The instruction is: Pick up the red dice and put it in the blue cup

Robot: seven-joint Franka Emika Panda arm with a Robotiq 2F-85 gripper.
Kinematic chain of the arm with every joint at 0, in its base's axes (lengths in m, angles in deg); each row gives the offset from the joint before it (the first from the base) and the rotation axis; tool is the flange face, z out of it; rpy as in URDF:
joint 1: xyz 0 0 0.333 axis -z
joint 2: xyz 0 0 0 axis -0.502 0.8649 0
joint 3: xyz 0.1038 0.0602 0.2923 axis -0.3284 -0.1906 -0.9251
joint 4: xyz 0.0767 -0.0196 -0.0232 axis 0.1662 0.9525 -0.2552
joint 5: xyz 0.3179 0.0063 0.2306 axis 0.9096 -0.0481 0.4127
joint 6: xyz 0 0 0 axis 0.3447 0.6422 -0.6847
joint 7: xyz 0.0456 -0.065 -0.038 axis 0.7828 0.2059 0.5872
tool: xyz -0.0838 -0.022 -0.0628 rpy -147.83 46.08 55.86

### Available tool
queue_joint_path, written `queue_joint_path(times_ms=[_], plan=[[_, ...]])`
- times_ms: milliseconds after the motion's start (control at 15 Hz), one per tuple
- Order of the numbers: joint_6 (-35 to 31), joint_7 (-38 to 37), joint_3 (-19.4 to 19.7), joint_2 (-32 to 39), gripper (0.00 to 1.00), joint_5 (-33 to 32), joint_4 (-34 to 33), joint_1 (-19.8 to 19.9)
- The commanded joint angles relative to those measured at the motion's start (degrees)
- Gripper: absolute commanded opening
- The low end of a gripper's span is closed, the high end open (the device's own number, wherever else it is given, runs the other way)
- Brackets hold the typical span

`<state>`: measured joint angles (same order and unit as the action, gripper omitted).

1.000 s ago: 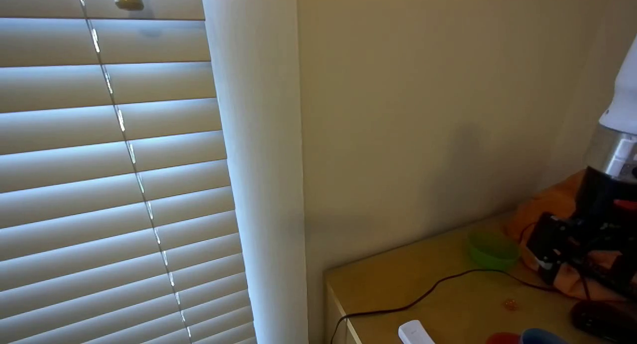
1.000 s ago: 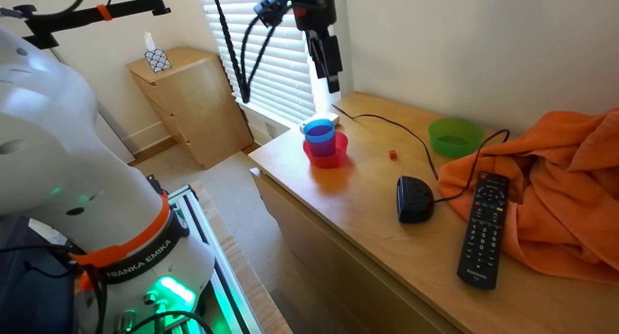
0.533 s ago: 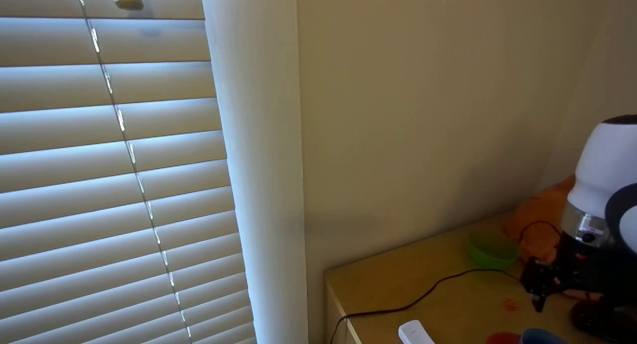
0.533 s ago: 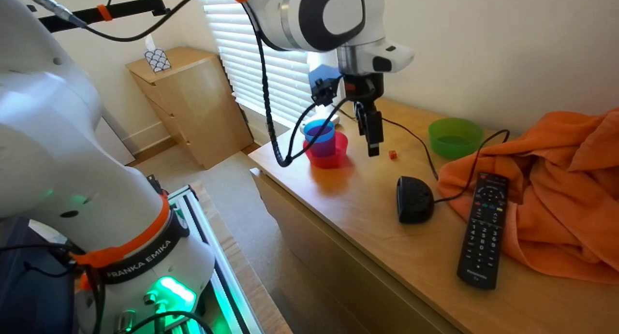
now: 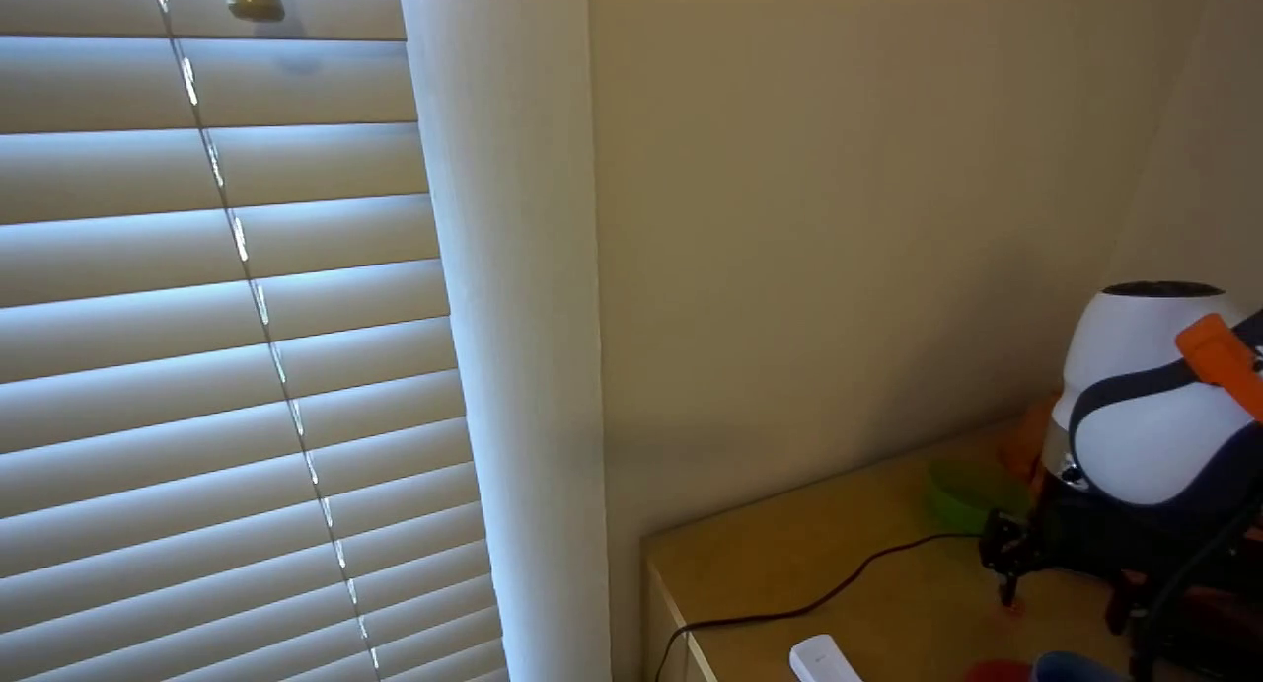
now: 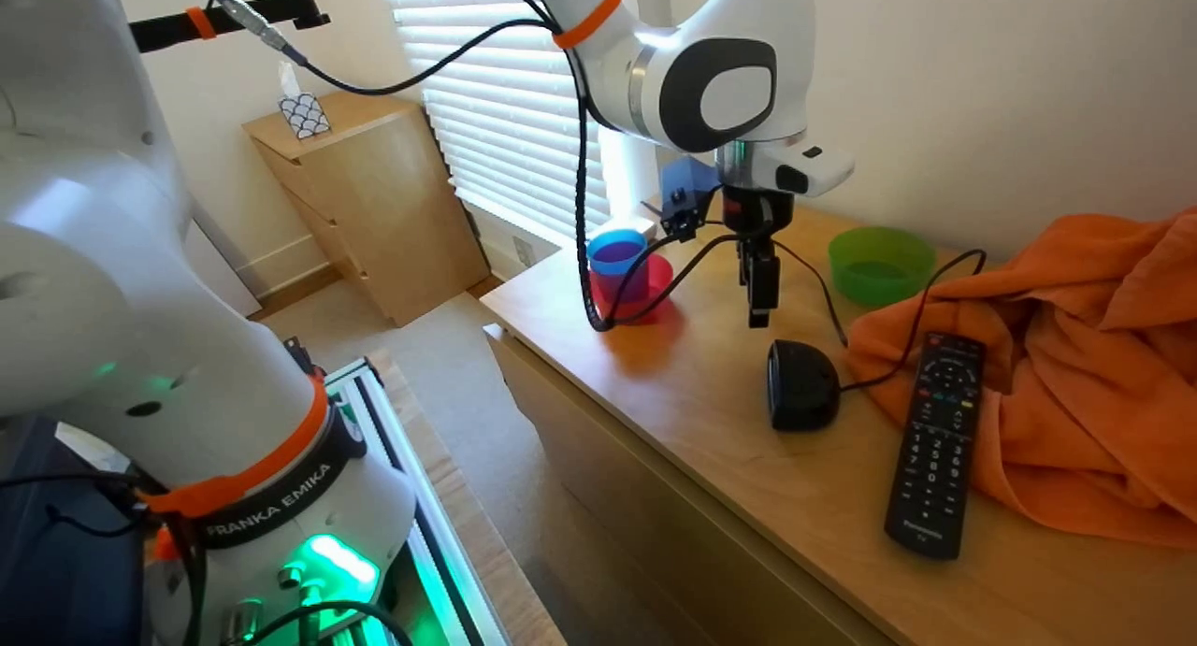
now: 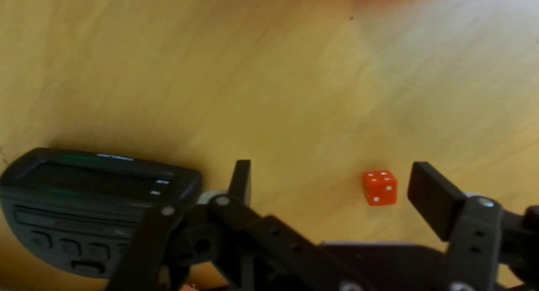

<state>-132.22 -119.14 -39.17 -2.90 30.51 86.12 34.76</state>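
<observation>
On a dresser (image 6: pixel 692 403), a red die (image 7: pixel 380 189) lies beneath the gripper (image 7: pixel 332 188), fingers spread; a blue cup (image 6: pixel 610 265) stands apart.

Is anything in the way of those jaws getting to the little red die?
Nothing visible. In the wrist view the die shows between the open jaws, nearer one of them; the black device lies off to the side, beyond the other.
</observation>
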Motion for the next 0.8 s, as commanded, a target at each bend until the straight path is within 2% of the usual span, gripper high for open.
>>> queue_joint_path(times_ms=[0, 67, 133, 200, 533, 733], plan=[[1.4, 1.4, 1.0, 3.1, 0.88, 4.2, -4.3, -2.9], [1.5, 1.3, 1.2, 3.7, 0.82, 4.4, -5.1, -3.6], [1.7, 1.0, 1.6, 4.3, 0.65, 4.3, -5.8, -4.2], [2.0, 1.0, 2.0, 4.9, 0.62, 4.1, -6.3, -4.7], [3.5, 0.9, 4.1, 6.6, 0.23, 2.8, -8.0, -6.6], [4.8, 1.9, 4.2, 4.0, 0.01, 2.7, -7.1, -7.1]])
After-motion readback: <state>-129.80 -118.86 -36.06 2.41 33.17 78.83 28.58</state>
